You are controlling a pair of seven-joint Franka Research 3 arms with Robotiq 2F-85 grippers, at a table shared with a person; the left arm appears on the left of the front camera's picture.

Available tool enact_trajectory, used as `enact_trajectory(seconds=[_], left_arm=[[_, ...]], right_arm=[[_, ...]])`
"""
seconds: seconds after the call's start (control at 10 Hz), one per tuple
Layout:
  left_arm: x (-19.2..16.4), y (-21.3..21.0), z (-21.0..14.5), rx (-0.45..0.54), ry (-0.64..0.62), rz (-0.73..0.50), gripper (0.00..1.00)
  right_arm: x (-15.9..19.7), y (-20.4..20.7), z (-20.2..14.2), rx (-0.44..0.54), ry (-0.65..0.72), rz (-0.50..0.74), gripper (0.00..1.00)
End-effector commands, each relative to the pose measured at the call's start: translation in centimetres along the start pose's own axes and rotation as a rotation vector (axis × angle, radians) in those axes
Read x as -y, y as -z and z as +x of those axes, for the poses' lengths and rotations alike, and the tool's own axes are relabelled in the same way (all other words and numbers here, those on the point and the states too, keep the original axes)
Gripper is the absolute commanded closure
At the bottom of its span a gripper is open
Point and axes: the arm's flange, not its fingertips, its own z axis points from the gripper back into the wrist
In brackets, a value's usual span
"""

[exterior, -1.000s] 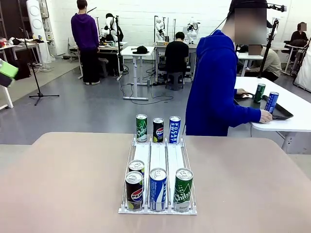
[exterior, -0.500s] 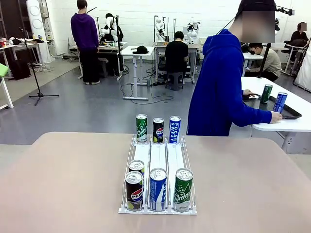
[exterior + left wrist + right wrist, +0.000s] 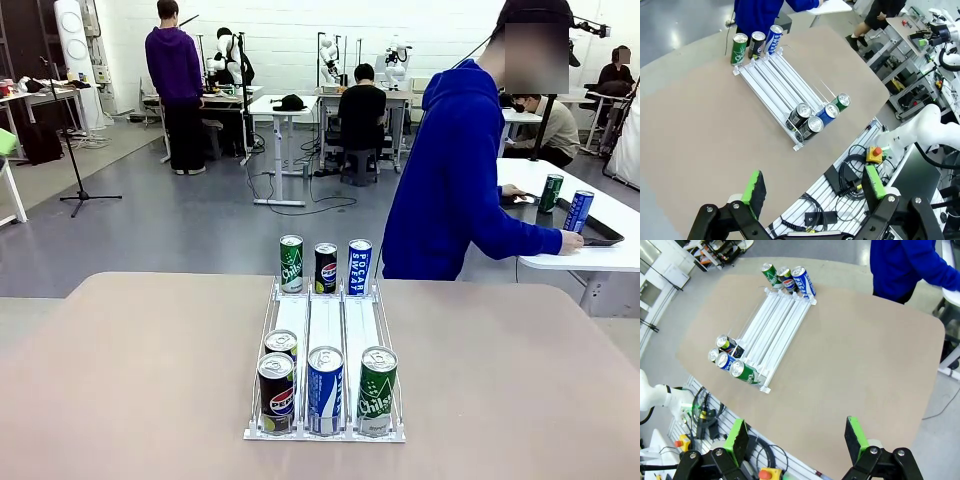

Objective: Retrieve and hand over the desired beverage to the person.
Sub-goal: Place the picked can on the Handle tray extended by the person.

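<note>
7 cans show in the front view, all in a white 3-lane rack (image 3: 325,325) in the middle of the tan counter (image 3: 130,380). At the rack's far end stand a green can (image 3: 291,264), a black Pepsi can (image 3: 326,268) and a blue can (image 3: 359,267), one per lane. At the near end stand another black Pepsi can (image 3: 276,392) with one more can (image 3: 281,345) just behind it in the left lane, a blue can (image 3: 325,390) in the middle lane and a green can (image 3: 377,390) in the right lane. The person (image 3: 455,180) in the blue hoodie stands beyond the far right edge of the counter, turned away, reaching to a white side table (image 3: 590,225) where 2 more cans (image 3: 565,202) stand by a dark tray.

From the left wrist view, the left hand (image 3: 812,192) hangs high above the counter's near edge, its green-padded fingers (image 3: 754,186) spread wide with nothing between them. The rack (image 3: 782,85) lies well below and ahead, 3 cans at its far end by the person's blue hoodie (image 3: 757,12), 4 at the near end.

From the right wrist view, the right hand (image 3: 795,437) also sits high over the counter's edge, fingers (image 3: 856,434) spread wide and holding nothing. The rack (image 3: 772,325) lies well away toward the upper left; the person's blue sleeve (image 3: 920,265) shows at the top right.
</note>
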Motion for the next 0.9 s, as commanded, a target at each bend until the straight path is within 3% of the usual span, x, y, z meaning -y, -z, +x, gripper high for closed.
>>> enact_trajectory(seconds=[0.0,0.8], left_arm=[[-0.06,0.07,0.11,0.004,0.014,-0.014,0.00],[-0.06,0.07,0.11,0.004,0.014,-0.014,0.00]], right_arm=[[0.04,0.10,-0.02,-0.002,-0.002,0.011,0.00],[0.04,0.10,-0.02,-0.002,-0.002,0.011,0.00]])
